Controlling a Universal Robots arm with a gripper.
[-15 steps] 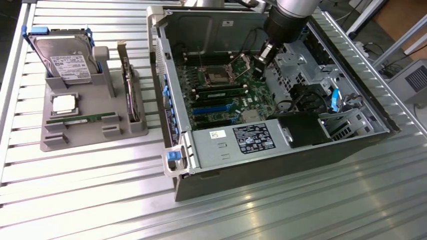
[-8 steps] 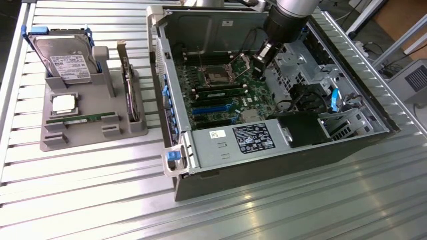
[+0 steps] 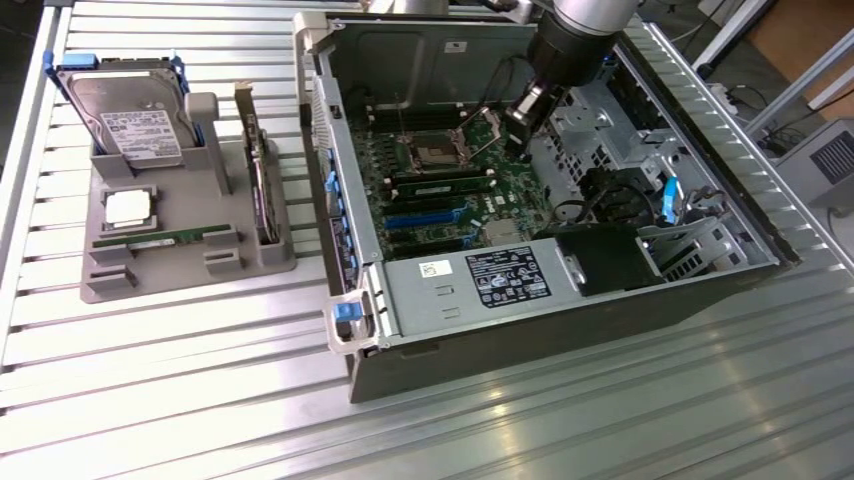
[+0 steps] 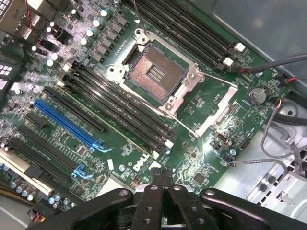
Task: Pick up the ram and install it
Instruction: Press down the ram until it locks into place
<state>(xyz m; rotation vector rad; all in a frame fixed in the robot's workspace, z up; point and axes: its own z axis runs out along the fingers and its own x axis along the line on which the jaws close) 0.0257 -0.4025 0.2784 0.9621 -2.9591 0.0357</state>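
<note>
Closed and empty, the gripper (image 4: pixel 162 178) is seen in the wrist view with its two black fingers pressed together, nothing pinched between them, poised above the motherboard (image 4: pixel 201 158) near the lower ends of the memory slots. In the exterior view the arm is lowered into the open computer case (image 3: pixel 747 262), with the gripper (image 3: pixel 523 112) hanging over the board beside the bare CPU socket (image 3: pixel 437 154).

A ram stick (image 3: pixel 447 184) is seen seated in one of the slots just below that socket in the exterior view; in the wrist view it reads as the slot (image 4: pixel 115 108) showing a thin light edge along its length, while its neighbours stand dark and empty. A second slim green stick (image 3: pixel 171 239) stands on its long edge in a groove of the grey parts holder (image 3: pixel 174 280), well apart from the case at the exterior view's left. Which of the two is the one named in the task cannot be settled from these views.

The holder appears made to keep each part at a fixed, reachable pose: the hard drive (image 3: pixel 131 118) is propped upright at its back, the square silver CPU (image 3: pixel 130 207) lies in a recess in front of it, and an expansion card (image 3: pixel 264 185) is stood on edge along its side nearest the case. The case is laid on its side with the panel off, presumably so that the board can be reached from above.
</note>
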